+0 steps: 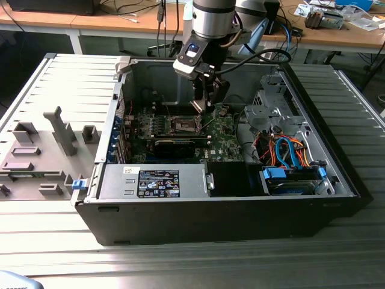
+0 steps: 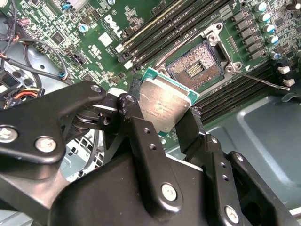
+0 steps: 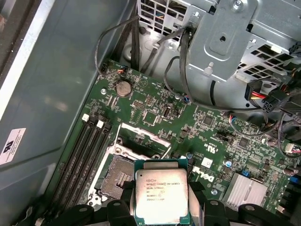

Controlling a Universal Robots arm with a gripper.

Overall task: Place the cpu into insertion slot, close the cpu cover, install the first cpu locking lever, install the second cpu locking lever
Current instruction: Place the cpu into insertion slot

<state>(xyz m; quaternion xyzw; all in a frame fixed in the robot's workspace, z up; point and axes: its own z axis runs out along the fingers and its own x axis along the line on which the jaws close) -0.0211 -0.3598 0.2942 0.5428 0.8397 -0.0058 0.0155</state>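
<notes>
– Where's the small flat square chip with the grey-beige metal face, the cpu (image 2: 164,106)?

– In the black linkage gripper (image 2: 162,115), inside the open black computer case (image 1: 210,223). The fingers (image 2: 136,117) are closed in on two opposite edges of the cpu, with nothing else between them.

– Which way does it lie?

– It's square, so no side is the long one. Its metal face is turned towards the first wrist view, and its green-rimmed underside faces the green circuit board (image 3: 188,117). In the second wrist view it hangs tilted, with its free edge nearest the socket.

– And the socket?

– The insertion slot (image 2: 195,70), a square with a silvery rim and a dark centre, lies bare. The cpu hangs over the board just beside it, not seated. The thin silvery cpu cover (image 3: 146,133) stands raised off the socket.
</notes>
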